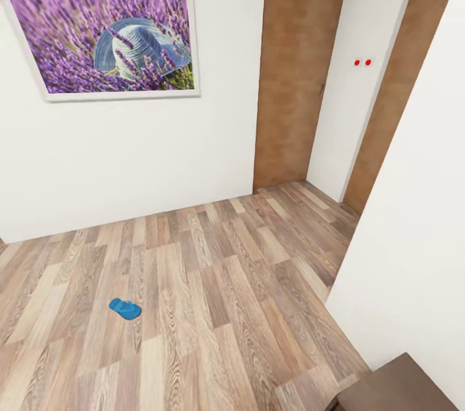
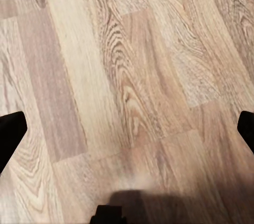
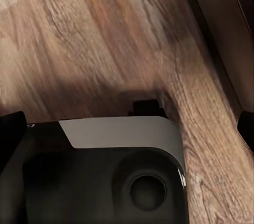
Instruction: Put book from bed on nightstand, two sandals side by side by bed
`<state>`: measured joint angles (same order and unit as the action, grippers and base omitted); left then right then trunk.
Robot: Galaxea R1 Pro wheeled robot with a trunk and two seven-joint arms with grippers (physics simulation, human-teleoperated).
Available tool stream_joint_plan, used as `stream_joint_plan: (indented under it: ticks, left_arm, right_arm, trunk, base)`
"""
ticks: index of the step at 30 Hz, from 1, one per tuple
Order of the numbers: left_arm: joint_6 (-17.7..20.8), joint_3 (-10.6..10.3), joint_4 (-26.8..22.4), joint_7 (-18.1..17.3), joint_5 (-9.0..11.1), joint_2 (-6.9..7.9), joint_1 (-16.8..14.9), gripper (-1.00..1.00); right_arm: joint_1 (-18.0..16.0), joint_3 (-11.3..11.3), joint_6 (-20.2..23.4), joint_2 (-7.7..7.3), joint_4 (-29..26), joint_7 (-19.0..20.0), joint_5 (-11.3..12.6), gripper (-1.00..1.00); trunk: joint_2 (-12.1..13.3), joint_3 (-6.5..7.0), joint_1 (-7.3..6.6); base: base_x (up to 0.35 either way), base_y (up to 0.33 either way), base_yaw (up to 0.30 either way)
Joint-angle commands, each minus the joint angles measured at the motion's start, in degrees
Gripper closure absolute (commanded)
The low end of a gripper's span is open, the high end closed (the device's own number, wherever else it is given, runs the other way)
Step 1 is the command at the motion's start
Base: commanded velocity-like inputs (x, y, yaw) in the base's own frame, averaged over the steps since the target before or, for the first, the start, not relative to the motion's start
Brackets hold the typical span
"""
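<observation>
One bright blue sandal (image 1: 124, 308) lies alone on the wooden floor (image 1: 213, 307), left of centre in the head view and well out from the white wall. The book and the bed are out of view. In the left wrist view my left gripper (image 2: 127, 134) is open over bare floor planks, its dark fingertips (image 2: 10, 134) at the frame's edges with nothing between them. In the right wrist view my right gripper (image 3: 129, 129) is also open and empty, hanging above the robot's dark base (image 3: 106, 176).
A lavender picture (image 1: 103, 26) hangs on the white wall. A brown door (image 1: 294, 68) stands at the back right, and a white wall (image 1: 413, 236) juts in on the right. A dark brown furniture corner (image 1: 400, 388) sits at the bottom right, and its side (image 3: 222, 12) is near my right gripper.
</observation>
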<state>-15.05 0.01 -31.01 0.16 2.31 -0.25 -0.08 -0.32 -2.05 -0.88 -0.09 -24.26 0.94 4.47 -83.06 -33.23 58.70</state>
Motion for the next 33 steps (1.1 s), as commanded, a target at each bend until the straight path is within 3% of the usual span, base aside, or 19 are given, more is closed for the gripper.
stream_joint_plan:
  ticks: [1,27,33]
  left_arm:
    - [-0.1,0.0,0.0,0.0,0.2,0.02,0.0,-1.0]
    - [-0.1,0.0,0.0,0.0,0.2,0.02,0.0,-1.0]
    - [-0.1,0.0,0.0,0.0,0.2,0.03,0.0,-1.0]
  right_arm:
    - [0.0,-0.1,-0.1,0.0,0.0,0.1,0.5,-1.0]
    - [0.0,-0.1,-0.1,0.0,0.0,0.1,0.5,-1.0]
    - [0.0,-0.1,-0.1,0.0,0.0,0.1,0.5,-1.0]
  trunk:
    - [0.0,-0.05,0.03]
    - [0.0,-0.05,0.03]
    - [0.0,-0.05,0.03]
  base:
    - [0.299,0.0,0.031]
    - [0.314,0.0,0.003]
    - [0.115,0.0,0.016]
